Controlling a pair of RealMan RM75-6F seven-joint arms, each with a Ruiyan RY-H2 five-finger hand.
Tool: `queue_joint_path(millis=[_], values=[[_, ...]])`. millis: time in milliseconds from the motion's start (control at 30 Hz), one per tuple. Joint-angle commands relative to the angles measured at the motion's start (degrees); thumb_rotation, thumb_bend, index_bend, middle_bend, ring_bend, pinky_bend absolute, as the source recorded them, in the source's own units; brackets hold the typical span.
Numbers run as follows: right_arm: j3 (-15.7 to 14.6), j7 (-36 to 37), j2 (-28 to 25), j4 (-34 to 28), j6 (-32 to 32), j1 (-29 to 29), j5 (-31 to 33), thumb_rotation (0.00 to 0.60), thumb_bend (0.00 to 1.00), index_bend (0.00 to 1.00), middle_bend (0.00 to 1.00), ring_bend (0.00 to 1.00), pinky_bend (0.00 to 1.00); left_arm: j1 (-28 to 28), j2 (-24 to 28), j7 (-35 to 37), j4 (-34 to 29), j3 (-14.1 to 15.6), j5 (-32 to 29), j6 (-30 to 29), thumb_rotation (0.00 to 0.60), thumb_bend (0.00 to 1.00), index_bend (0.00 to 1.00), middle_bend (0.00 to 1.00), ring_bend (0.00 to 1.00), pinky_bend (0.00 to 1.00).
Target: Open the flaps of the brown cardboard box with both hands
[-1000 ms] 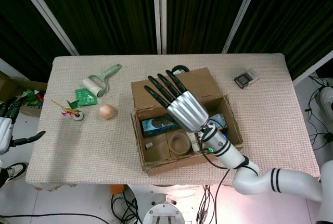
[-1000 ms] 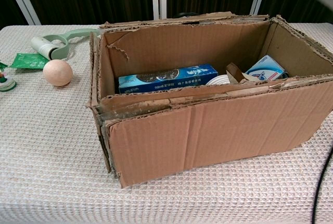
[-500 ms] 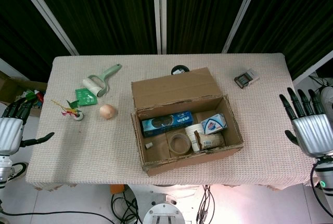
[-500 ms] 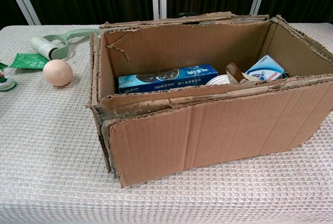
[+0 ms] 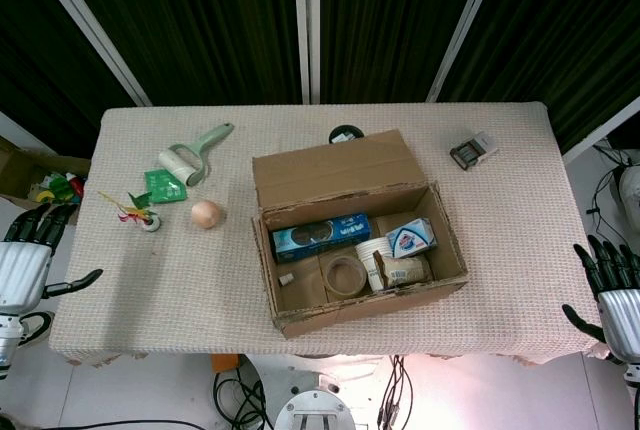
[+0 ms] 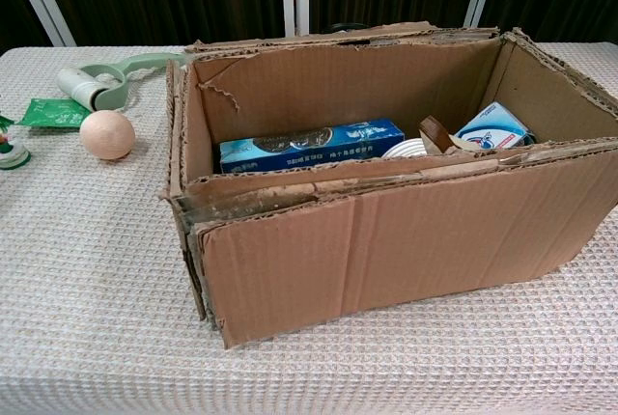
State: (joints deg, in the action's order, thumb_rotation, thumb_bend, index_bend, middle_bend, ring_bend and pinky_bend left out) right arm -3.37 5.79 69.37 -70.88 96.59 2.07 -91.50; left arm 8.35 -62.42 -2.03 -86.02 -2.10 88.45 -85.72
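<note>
The brown cardboard box (image 5: pixel 350 172) stands in the middle of the table with its top open; its far flap lies folded back and flat. In the chest view the box (image 6: pixel 386 241) fills the middle and right of the frame. Inside lie a blue packet (image 5: pixel 322 236), a tape roll (image 5: pixel 346 274) and a white carton (image 5: pixel 410 239). My left hand (image 5: pixel 24 268) hangs off the table's left edge with fingers spread, holding nothing. My right hand (image 5: pixel 615 294) is off the front right corner, fingers apart and empty. Neither hand touches the box.
On the table's left part lie a green lint roller (image 5: pixel 187 159), a green packet (image 5: pixel 165 187), an onion (image 5: pixel 205 214) and a small feathered toy (image 5: pixel 145 218). A small grey pack (image 5: pixel 472 150) lies at the back right, and a dark round object (image 5: pixel 345 135) behind the box.
My right hand has pulled away from above the box to beyond the table's right edge, then dropped lower. My left hand shifted slightly at the left edge. The box has not moved.
</note>
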Motion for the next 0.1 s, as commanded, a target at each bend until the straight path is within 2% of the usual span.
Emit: queue_joint_path(millis=[33,100], values=[[0.5,2.3,1.6,1.8,0.8,-1.5,0.4,0.6,0.15,0.0,0.0,0.0,0.0,0.0,0.6,1.6,0.2,0.9,0.4,1.4,0.0,0.03,0.09,0.13,0.07,0.15],[0.7,3.1,1.8,2.2,0.2,-1.9,0.8,0.6,0.15,0.0,0.0,0.0,0.0,0.1,1.0,2.1,0.3,1.3,0.2,2.4,0.0,0.03,0.09,0.13,0.07,0.15]])
